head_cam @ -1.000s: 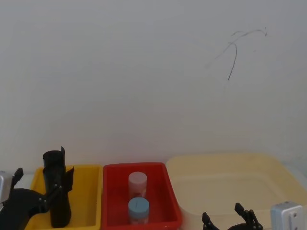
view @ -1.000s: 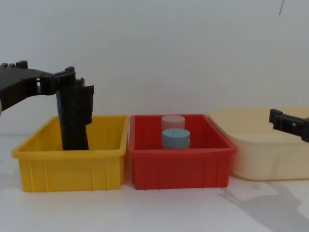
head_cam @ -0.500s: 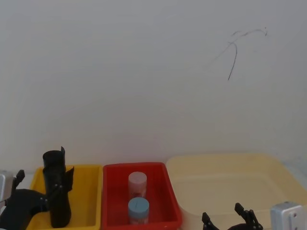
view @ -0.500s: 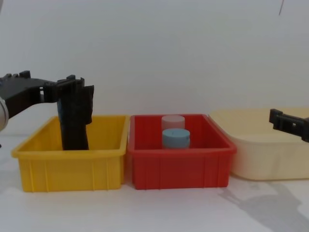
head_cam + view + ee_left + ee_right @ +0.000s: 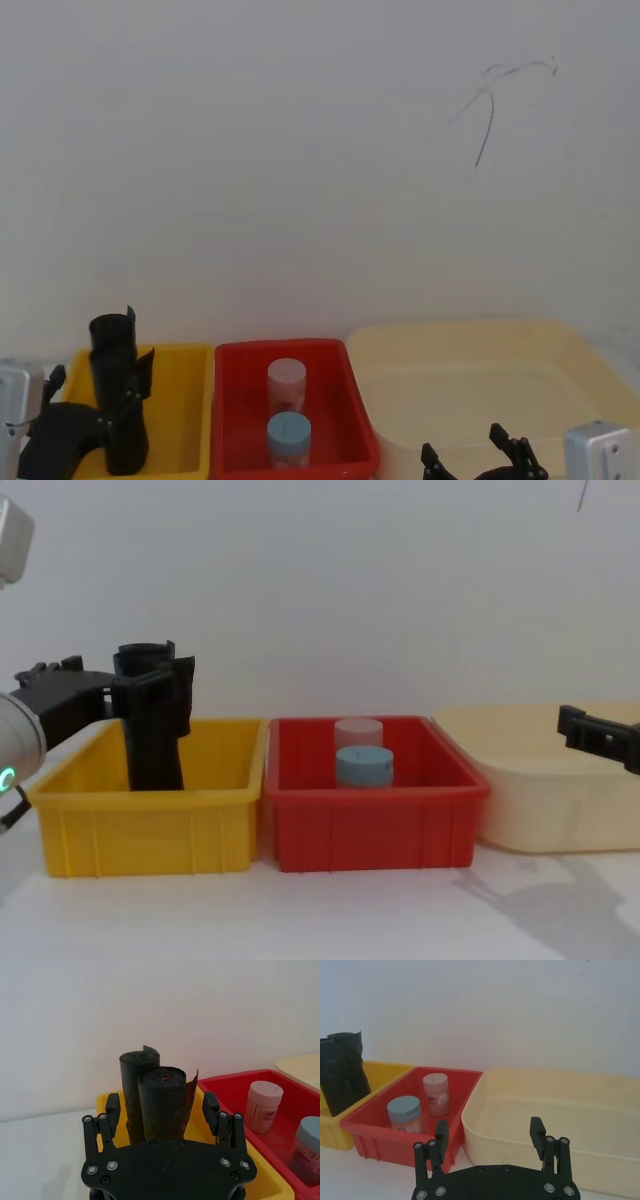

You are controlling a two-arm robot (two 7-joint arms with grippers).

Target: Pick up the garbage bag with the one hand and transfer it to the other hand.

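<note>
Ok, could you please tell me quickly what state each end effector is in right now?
Left end effector: open, fingers either side of the garbage bag.
Right end effector: open, empty.

Left wrist view: lower ends of garbage bag [image 5: 162, 1092] and second roll [image 5: 131, 1080] are hidden behind the body of the left gripper [image 5: 161, 1101]. The second roll is partly covered by the first. Cannot tell whether the rolls stand between its fingers [image 5: 111, 1110] or just beyond.

Chest view: roll bases are behind the front wall of the yellow bin [image 5: 150, 830], and the two rolls overlap and cannot be told apart. Jar bottoms are hidden by the red bin [image 5: 370, 830]. Pink jar [image 5: 358, 728] is half behind blue jar [image 5: 364, 767]. Cream tub [image 5: 530, 805] is cut by the right edge.

Head view: right gripper [image 5: 462, 447] is cut by the bottom edge.
</note>
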